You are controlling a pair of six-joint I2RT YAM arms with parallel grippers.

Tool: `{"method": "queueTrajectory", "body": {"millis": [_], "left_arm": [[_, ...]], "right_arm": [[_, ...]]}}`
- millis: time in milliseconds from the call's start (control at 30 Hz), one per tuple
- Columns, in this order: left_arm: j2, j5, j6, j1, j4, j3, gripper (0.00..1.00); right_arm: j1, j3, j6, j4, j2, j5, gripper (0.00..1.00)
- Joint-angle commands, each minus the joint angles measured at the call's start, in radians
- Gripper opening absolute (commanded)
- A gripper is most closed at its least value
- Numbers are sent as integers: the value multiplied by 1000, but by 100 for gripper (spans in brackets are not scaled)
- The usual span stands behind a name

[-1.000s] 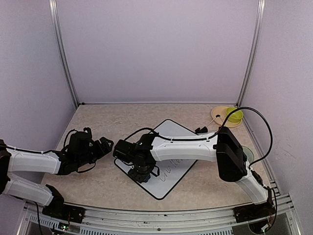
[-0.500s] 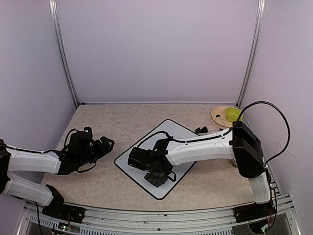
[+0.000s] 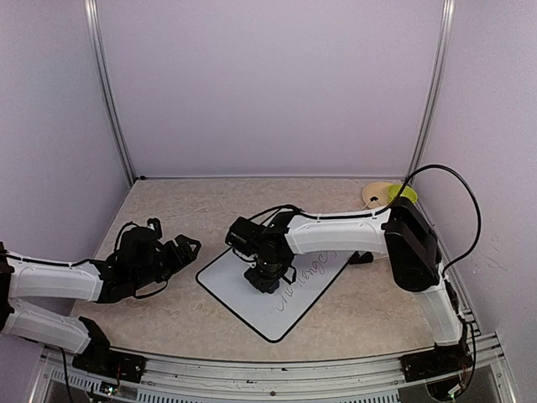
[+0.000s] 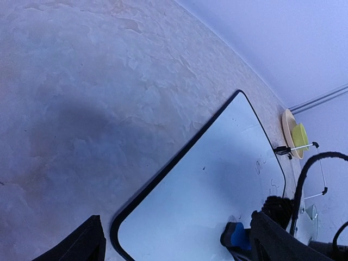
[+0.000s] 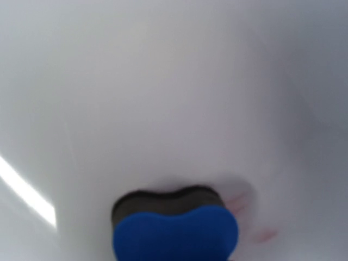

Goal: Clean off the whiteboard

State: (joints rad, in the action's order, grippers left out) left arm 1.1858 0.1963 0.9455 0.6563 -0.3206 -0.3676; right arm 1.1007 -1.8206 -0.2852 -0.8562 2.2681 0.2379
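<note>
A large white whiteboard (image 3: 243,300) with a thin black, round-cornered frame lies flat on the mottled beige table (image 3: 168,210), turned corner-on so that it reads as a diamond near the middle of the surface. Its near-left half is wiped bare and glossy, while thin cursive handwriting runs across the right-hand part. Seen low from the left wrist, the board (image 4: 212,179) catches a pale sheen, with small marks near its far edge. Up close from the right wrist, its surface (image 5: 163,81) shows faint reddish smears.
</note>
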Motion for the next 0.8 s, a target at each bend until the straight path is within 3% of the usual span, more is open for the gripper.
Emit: {"method": "queueTrajectory", "body": {"millis": [0,233,433,667,767], "left_arm": [[-35,24,10,9,13,22,89],[-35,26,6,9,16,17,89],[-15,24,1,9,7,4,89],[16,17,4,9,-10,-2,89],[17,15,6,10,-12,-4,89]], "right_arm": [[-111,-8,41,47,45,8,34],[-207,129,54,106,-39,20,34],[-181,270,60,122,-140,-24,33],[-84,210,62,142,-180,-230,33],[-84,116,70,110,-133,-239,33]]}}
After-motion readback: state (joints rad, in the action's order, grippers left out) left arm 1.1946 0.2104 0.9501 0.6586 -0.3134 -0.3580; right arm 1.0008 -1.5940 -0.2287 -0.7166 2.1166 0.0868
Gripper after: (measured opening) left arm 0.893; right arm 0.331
